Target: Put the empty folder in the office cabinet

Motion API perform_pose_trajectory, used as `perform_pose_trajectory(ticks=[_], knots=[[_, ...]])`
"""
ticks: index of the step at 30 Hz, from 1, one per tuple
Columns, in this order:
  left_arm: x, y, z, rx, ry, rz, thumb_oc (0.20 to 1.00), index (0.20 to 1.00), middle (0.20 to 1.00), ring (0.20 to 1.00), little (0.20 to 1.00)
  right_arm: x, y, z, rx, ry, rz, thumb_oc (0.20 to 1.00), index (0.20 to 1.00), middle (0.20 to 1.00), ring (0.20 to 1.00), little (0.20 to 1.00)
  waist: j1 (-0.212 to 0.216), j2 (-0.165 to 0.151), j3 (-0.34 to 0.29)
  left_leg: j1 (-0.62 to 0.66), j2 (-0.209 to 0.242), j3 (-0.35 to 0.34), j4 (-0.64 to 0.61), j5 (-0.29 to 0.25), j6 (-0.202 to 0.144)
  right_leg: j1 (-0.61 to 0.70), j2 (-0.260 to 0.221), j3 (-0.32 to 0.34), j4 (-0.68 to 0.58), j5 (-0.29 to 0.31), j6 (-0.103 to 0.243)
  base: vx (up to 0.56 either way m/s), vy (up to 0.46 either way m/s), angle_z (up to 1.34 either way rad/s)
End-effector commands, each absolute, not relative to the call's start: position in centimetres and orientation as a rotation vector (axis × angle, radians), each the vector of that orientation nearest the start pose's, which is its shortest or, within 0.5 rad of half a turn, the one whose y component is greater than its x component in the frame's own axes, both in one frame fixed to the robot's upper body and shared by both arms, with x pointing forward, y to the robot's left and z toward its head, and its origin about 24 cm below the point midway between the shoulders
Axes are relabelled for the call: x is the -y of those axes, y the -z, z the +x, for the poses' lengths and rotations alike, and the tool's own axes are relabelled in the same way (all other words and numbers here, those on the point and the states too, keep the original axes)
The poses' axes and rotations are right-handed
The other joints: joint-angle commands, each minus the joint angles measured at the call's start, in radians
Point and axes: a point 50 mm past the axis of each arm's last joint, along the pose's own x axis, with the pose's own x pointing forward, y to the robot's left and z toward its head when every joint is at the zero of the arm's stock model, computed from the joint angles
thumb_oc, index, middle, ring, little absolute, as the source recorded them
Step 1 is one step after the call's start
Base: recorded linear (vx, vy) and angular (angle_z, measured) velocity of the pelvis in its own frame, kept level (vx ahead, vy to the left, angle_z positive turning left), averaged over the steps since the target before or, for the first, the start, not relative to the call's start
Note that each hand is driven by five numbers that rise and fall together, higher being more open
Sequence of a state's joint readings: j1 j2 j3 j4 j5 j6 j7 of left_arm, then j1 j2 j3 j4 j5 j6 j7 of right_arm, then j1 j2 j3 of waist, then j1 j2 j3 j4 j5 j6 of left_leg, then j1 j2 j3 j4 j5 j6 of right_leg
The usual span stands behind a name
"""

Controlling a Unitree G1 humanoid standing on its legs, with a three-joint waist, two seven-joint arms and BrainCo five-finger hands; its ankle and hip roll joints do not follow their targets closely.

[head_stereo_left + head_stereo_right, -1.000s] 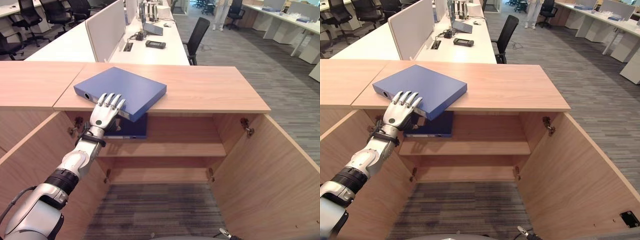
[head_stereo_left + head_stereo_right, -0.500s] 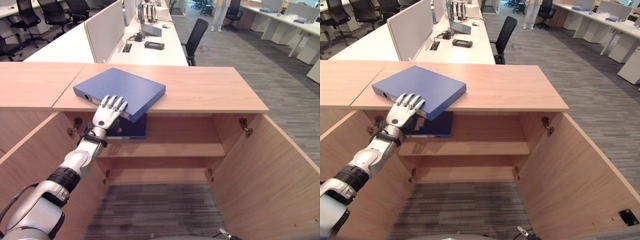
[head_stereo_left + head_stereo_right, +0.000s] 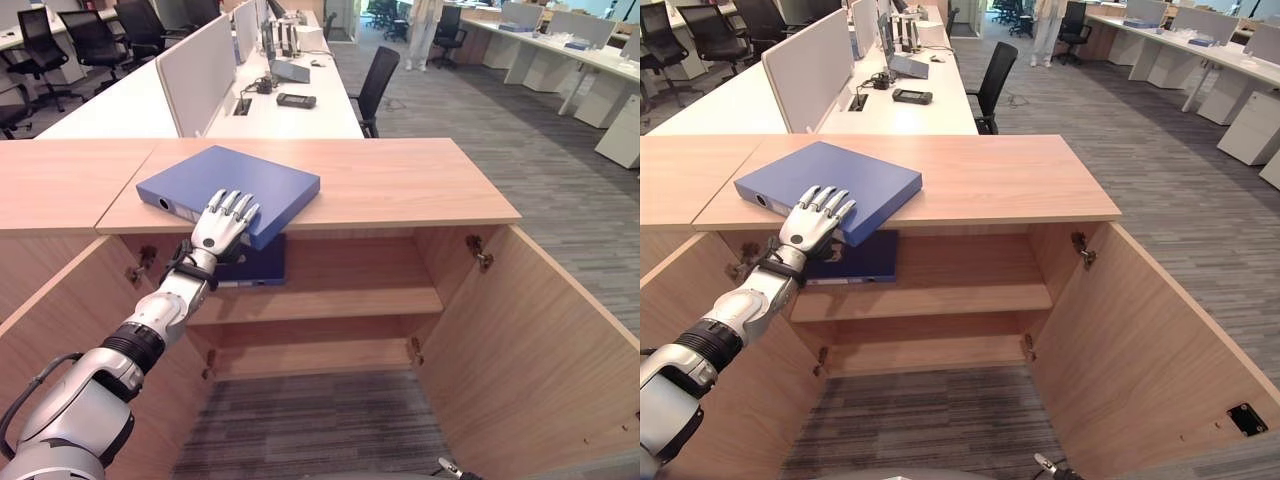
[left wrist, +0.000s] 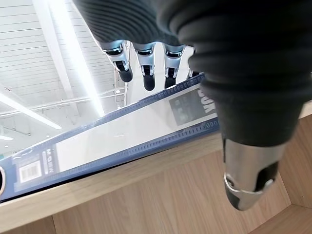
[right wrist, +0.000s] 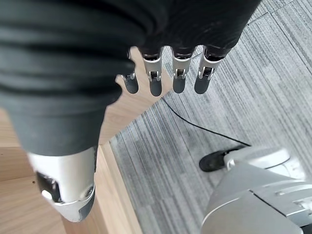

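Observation:
The blue folder (image 3: pixel 240 180) lies flat on the left part of the wooden cabinet top (image 3: pixel 400 185), its near corner just past the front edge. My left hand (image 3: pixel 222 222) reaches up from below, open, with straight fingers (image 4: pixel 148 80) resting on the folder's near edge above its labelled spine (image 4: pixel 112 141). The thumb (image 4: pixel 248 185) hangs under the edge, apart from the folder. Low at my side, my right hand (image 5: pixel 178 80) is open over the grey carpet and holds nothing.
Both cabinet doors stand open, the left one (image 3: pixel 60 310) and the right one (image 3: pixel 540 350). A second blue folder (image 3: pixel 258 265) lies at the left of the upper shelf (image 3: pixel 350 300). Behind the cabinet are white desks with a divider (image 3: pixel 195 75) and a black chair (image 3: pixel 378 80).
The camera has shifted a little. My left hand stays at the folder's near edge, its fingers slightly further onto the cover. The folder has not visibly moved.

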State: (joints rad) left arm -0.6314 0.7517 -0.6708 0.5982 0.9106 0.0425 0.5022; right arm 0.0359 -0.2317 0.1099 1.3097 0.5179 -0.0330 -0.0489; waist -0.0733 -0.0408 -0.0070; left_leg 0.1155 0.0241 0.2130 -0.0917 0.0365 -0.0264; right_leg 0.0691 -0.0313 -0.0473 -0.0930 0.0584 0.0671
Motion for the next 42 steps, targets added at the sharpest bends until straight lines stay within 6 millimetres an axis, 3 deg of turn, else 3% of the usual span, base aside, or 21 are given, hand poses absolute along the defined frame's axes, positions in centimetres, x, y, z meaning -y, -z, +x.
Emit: perform_pose_trajectory(ticks=[1,14,15,16,25,32,37,42], knots=[[-23.1,-16.4,37.1,0.503,-0.259,1.894,1.0,1.0,1.0,1.0,1.0,24.7,16.6,5.8,-1.279,0.45,0.066,1.0,1.0,1.0,1.0,1.0,0.007,-0.021,0.01,0.04,-0.018,0.006,0.004,-0.131,-0.007,-0.011,-0.071,-0.067,0.006,0.033,0.137,0.0,0.0,0.0],[-24.7,-14.3,37.0,0.367,-0.234,1.936,1.0,1.0,1.0,1.0,1.0,24.9,16.6,5.4,-1.288,0.457,0.059,1.0,1.0,1.0,1.0,1.0,0.0,-0.02,0.01,0.046,-0.017,0.014,0.004,-0.133,-0.008,-0.008,-0.073,-0.064,0.006,0.031,0.137,0.0,0.0,0.0],[-24.7,-14.2,37.0,0.367,-0.234,1.936,0.57,0.57,0.57,0.57,0.57,24.9,16.6,5.4,-1.288,0.457,0.059,1.0,1.0,1.0,1.0,1.0,0.0,-0.02,0.01,0.046,-0.017,0.014,0.004,-0.133,-0.008,-0.008,-0.073,-0.064,0.006,0.031,0.137,0.0,0.0,0.0],[-25.2,-14.2,37.1,0.34,-0.243,1.947,0.2,0.2,0.2,0.2,0.2,24.9,16.6,5.4,-1.289,0.456,0.058,1.0,1.0,1.0,1.0,1.0,-0.002,-0.021,0.01,0.047,-0.016,0.014,0.004,-0.133,-0.008,-0.008,-0.072,-0.063,0.006,0.032,0.138,0.0,0.0,0.0],[-27.1,-13.7,37.1,0.233,-0.263,1.979,0.2,0.2,0.2,0.2,0.2,24.9,16.6,5.3,-1.283,0.46,0.064,1.0,1.0,1.0,1.0,1.0,-0.008,-0.026,0.006,0.055,-0.016,0.026,0.004,-0.135,-0.009,-0.007,-0.069,-0.055,0.006,0.034,0.137,0.0,0.003,-0.03],[-26.9,-13.2,37.2,0.206,-0.256,1.956,0.2,0.2,0.2,0.2,0.2,24.9,16.6,5.1,-1.285,0.471,0.07,1.0,1.0,1.0,1.0,1.0,-0.012,-0.033,0.004,0.057,-0.015,0.024,0.004,-0.136,-0.01,-0.005,-0.066,-0.05,0.006,0.032,0.134,0.0,0.001,-0.01],[-25.4,-12.4,37.4,0.217,-0.227,1.854,0.2,0.2,0.2,0.2,0.2,25.1,16.6,4.9,-1.29,0.488,0.071,1.0,1.0,1.0,1.0,1.0,-0.016,-0.037,0.005,0.06,-0.014,0.02,0.004,-0.136,-0.012,-0.001,-0.062,-0.049,0.006,0.028,0.129,0.0,0.0,0.0],[-22.1,-13.1,36.9,0.353,-0.227,1.62,0.2,0.2,0.2,0.2,0.2,24.8,16.7,4.7,-1.29,0.502,0.093,1.0,1.0,1.0,1.0,1.0,-0.008,-0.043,0.012,0.058,-0.012,0.01,0.004,-0.136,-0.012,0.002,-0.062,-0.054,0.006,0.024,0.126,0.0,0.0,0.0]])
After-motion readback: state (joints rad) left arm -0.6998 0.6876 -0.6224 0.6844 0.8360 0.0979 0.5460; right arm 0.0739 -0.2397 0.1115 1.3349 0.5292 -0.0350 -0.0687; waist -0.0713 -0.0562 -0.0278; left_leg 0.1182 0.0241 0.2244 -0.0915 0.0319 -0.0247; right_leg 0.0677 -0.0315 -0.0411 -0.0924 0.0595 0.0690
